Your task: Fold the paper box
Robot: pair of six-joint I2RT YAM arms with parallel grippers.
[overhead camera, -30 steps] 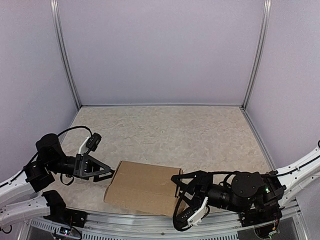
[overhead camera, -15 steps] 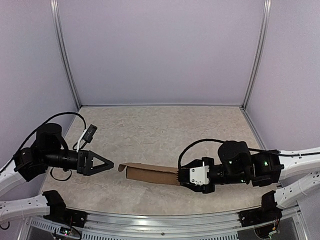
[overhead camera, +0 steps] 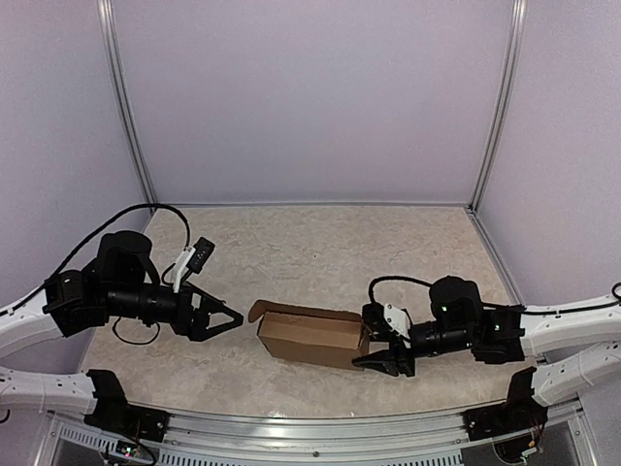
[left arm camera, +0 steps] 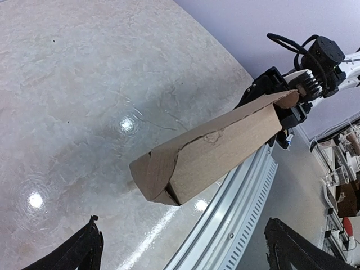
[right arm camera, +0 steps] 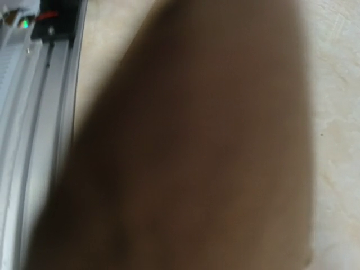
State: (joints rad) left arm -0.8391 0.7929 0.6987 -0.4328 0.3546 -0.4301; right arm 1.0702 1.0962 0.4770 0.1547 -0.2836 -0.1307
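Observation:
The paper box point(overhead camera: 310, 335) is a plain brown oblong tube near the table's front middle, with a small flap curling up at its left end. My right gripper point(overhead camera: 376, 342) is closed on the box's right end, one finger above it and one below. In the right wrist view the box point(right arm camera: 191, 152) fills the frame as a brown blur and hides the fingers. My left gripper point(overhead camera: 226, 318) is open and empty, a short way left of the box and pointing at it. In the left wrist view the box point(left arm camera: 219, 149) slants up off the table, its near end partly closed.
The metal rail point(overhead camera: 320, 427) runs along the table's front edge just below the box, and also shows in the left wrist view point(left arm camera: 236, 208). Purple walls close the back and both sides. The marbled tabletop point(overhead camera: 320, 252) stretches behind the box.
The box went from a flat sheet to a thin slab to an opened oblong tube. My right gripper shifted right with it. My left gripper stayed open and moved a little right toward the box.

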